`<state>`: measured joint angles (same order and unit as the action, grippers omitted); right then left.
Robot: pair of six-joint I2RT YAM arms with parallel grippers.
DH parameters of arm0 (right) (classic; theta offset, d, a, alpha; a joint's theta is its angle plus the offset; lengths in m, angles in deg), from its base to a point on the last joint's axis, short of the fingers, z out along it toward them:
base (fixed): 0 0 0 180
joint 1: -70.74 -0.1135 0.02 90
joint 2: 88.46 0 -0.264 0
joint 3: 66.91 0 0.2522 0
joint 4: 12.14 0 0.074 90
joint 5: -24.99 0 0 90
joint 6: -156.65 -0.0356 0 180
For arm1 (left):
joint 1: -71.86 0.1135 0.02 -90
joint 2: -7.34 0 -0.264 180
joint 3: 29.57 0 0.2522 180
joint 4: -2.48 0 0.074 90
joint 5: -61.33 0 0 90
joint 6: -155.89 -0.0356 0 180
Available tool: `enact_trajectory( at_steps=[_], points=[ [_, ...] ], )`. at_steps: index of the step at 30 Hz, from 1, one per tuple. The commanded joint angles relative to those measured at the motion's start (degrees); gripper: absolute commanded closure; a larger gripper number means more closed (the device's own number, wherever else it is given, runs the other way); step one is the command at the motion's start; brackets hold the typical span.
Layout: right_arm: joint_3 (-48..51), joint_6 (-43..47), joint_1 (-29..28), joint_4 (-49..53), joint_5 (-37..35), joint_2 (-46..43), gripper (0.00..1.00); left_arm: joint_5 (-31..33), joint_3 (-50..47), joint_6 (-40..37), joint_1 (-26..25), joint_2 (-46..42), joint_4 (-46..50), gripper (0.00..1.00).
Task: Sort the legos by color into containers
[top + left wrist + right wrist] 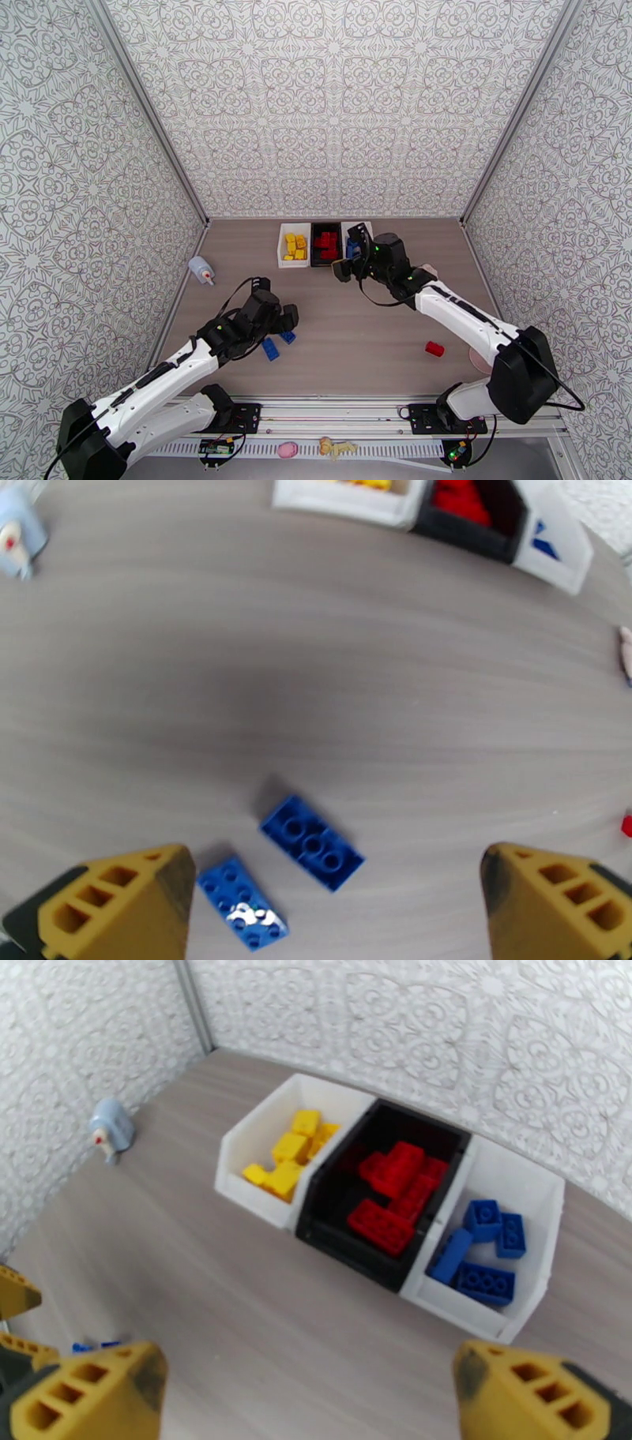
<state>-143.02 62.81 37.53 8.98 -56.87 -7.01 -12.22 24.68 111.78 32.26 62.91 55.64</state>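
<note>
Sorting looks nearly done, and I judge the step in hand to be picking up the stray blue pieces. The left tool (336,898) hangs with its jaws spread wide and empty over two blue bricks (312,851), which lie flat on the bench (237,1299), one studs up and the other upside down, well apart from the black bin (340,1236) on its near side. One of the pair (241,902) lies just beside the tool's left finger and shows a white glare patch.

The next move calls for lowering over one brick, closing across its narrow sides, then carrying it to the white bin (458,1307) touching the black bin's right wall, where the other blue bricks lie. The two bricks are close together, so the jaws must take one without nudging its neighbour.

The right tool (308,1378) is also open and holds nothing, near the black bin. A single red brick (434,348) lies well to the near side of it.

The bricks are hard, glossy, studded plastic. The bins are smooth, rectangular and open-topped. The bench has a matte woodgrain surface.
</note>
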Motion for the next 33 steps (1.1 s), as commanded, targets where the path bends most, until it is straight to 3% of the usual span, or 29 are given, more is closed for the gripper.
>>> enact_trajectory(
  at_steps=[1,6,18,24,33],
  points=[
    [2.6,4.7,-1.9,1.8,2.3,-2.7,0.01,1.7,-1.4,9.8,0.1,-2.0,9.6,0.0],
    [5.2,6.0,-3.9,2.6,2.6,-4.5,0.0,-1.6,-5.5,13.8,0.4,-3.4,9.3,0.0],
    [4.8,4.8,-4.1,3.3,1.9,-4.0,0.0,-6.9,-9.2,14.6,2.8,4.4,3.3,0.0],
    [5.3,4.6,-4.0,3.4,1.1,-4.1,0.01,-8.7,-10.3,12.0,6.0,6.8,0.5,0.07],
    [6.0,4.2,-4.1,3.0,2.1,-4.5,0.0,-10.9,-10.4,9.7,8.3,11.0,-2.4,0.26]
  ],
)
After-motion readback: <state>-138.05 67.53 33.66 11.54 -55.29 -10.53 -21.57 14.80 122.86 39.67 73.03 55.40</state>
